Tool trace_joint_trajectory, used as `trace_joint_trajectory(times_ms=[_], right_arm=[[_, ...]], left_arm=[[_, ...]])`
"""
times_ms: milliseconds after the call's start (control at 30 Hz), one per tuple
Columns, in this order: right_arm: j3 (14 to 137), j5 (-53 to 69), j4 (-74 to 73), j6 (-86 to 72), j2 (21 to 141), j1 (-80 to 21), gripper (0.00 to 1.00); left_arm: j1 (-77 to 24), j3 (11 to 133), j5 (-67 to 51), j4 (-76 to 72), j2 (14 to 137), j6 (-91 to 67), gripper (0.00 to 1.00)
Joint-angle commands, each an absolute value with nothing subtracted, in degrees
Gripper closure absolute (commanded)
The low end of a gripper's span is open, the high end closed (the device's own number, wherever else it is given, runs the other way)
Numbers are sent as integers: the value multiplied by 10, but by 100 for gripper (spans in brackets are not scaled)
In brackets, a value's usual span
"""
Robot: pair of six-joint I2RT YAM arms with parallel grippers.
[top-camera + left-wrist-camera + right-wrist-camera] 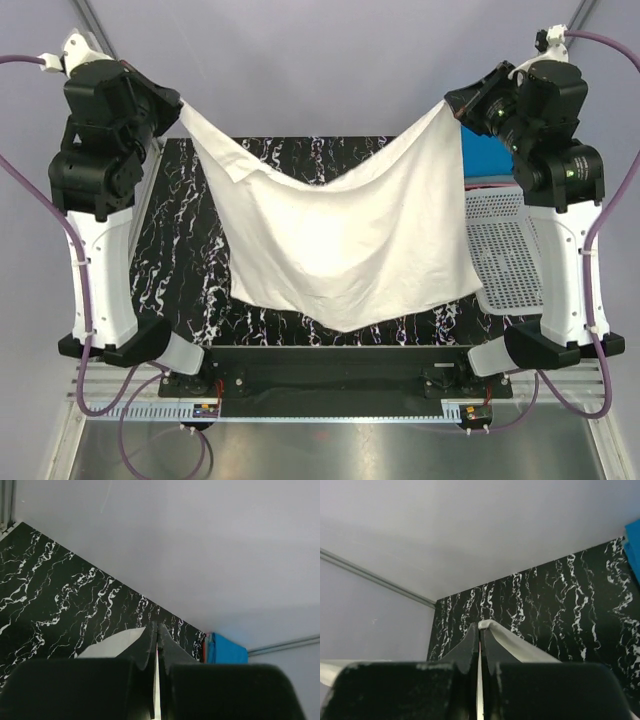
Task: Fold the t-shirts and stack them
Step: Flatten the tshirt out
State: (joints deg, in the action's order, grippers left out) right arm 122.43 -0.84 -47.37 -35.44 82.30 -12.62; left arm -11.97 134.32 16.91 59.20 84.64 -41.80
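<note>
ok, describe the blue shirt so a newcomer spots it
Start at the black marbled table and go to its right edge, where a white lattice basket sits by the right arm. The blue shirt shows at the basket's far end, partly behind that arm: the only blue thing, unlike the white shirt hanging mid-table.

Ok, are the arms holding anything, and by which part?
The white t-shirt, stretched between both: the left gripper pinches its upper left corner, the right gripper its upper right corner.
</note>
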Motion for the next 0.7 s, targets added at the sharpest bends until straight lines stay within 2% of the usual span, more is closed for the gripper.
trace_joint_trajectory(times_ms=[0,100,200,300,467,567,667], right_arm=[[1293,-22,-438,-289,799,-127,100],[1252,-54,-396,-258,755,-127,100],[1294,-53,-453,-254,762,-127,100],[1277,-86,-496,-280,723,-127,100],[1138,-104,-475,-327,571,-127,100],[1079,-85,-459,-347,542,-127,100],[1029,-65,-442,-357,548,-127,100]], left_arm=[[-74,1416,131,532,829,-405,100],[-61,1430,130,512,808,-403,100],[-60,1368,97,468,753,-416,100],[-60,1363,82,515,724,-427,100],[-60,1305,91,514,643,-417,100],[-60,1323,99,510,622,-408,100],[-61,1277,88,488,618,-404,100]])
